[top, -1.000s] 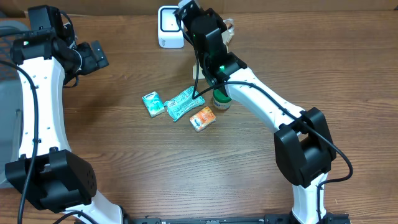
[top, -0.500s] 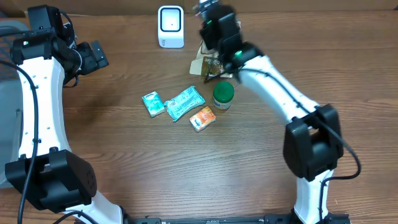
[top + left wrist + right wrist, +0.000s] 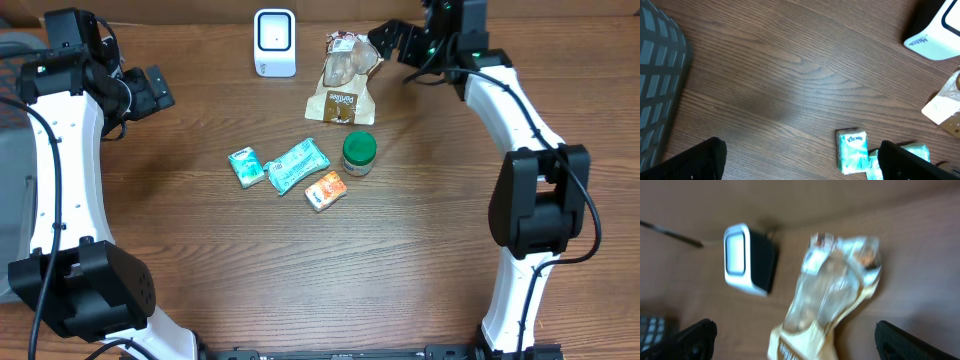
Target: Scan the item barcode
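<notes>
Black fingers of the right gripper [image 3: 383, 40] were spread wide and held nothing. They hung just beside the top of the snack bag [image 3: 343, 85], which lay flat on the wooden table [image 3: 200, 260] near the white scanner [image 3: 274, 42]. The left gripper [image 3: 155, 88] was wide open and empty too. Only its wrist camera showed the word "Kleenex" on the small tissue pack [image 3: 852, 150].

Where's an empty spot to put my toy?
The near half of the table, in front of the orange packet, is bare. So is the strip between the left arm and the Kleenex pack. It's crowded from the green-lidded jar to the scanner.
</notes>
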You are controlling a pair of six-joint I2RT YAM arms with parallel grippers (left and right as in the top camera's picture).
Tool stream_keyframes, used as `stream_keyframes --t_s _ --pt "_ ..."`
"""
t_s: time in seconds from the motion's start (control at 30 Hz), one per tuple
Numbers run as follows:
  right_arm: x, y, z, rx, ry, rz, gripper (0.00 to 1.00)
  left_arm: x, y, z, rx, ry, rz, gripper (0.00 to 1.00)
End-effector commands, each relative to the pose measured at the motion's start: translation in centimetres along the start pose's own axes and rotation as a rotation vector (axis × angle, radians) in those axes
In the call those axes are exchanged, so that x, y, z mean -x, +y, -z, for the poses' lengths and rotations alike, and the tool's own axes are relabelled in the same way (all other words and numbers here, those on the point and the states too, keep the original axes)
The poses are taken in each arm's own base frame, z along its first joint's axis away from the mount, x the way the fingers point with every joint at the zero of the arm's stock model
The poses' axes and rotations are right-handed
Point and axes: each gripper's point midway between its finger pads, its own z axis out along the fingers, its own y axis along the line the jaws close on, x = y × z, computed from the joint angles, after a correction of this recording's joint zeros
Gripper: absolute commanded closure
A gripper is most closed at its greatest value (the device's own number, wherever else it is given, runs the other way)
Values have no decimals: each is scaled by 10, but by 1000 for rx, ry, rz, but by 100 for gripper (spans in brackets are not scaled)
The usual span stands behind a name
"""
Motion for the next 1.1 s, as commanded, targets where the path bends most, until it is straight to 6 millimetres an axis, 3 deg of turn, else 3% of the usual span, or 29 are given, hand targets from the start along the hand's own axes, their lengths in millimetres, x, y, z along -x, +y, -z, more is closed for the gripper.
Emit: stream_keyframes --t_s 0.0,0.3,0.57,0.8,0.9,1.07 --pt "2 12 0 5 23 -28 0 0 1 2 -3 -3 24 0" --pt "-13 1 -18 -94 47 49 0 0 1 2 -3 -3 24 1" --pt "-41 -16 -63 -128 64 69 0 0 1 2 -3 -3 24 1" --pt "-59 -34 -89 -139 75 58 1 0 1 2 -3 -3 24 0" --pt "-75 -45 -99 -150 108 47 9 0 1 2 -3 -3 24 1" --pt "-100 -48 -104 -162 183 27 33 0 1 2 -3 -3 24 0"
